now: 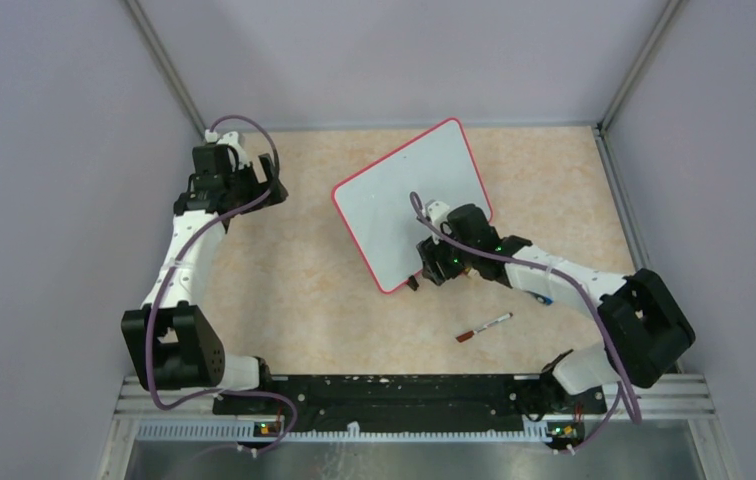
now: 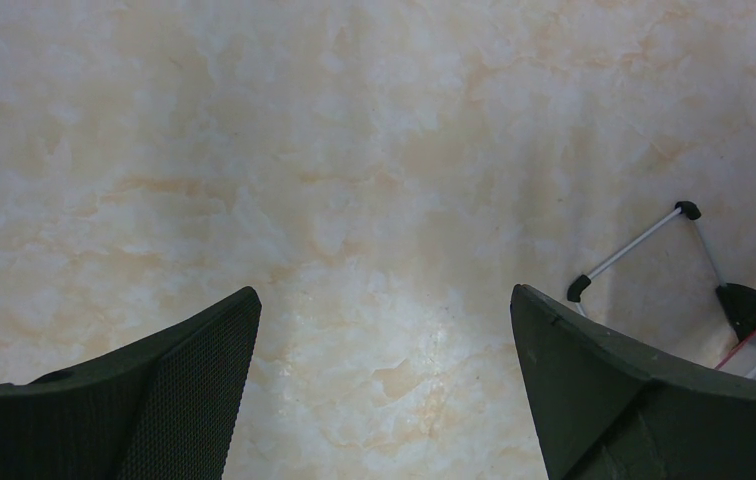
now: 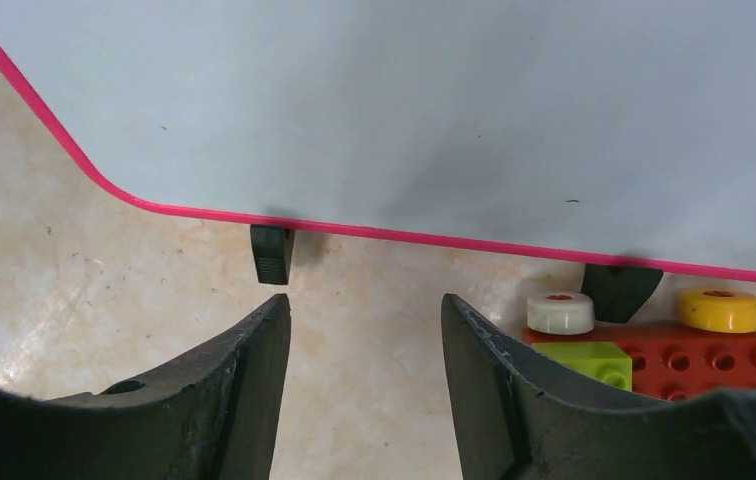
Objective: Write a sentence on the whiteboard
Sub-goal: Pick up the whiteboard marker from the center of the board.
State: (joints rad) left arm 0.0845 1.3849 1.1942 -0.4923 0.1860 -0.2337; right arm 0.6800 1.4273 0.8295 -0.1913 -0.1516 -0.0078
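The whiteboard (image 1: 404, 195), stiff and light, may slide; take the slim marker (image 1: 484, 327), at its 5 o'clock, mid-barrel. Left end effector (image 2: 384, 340) and right end effector (image 3: 364, 340) gape empty.

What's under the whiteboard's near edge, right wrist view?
Two black feet poke out beneath the pink rim of the whiteboard. A red studded toy brick lies just in front, beside one foot. Further under is covered by the board.
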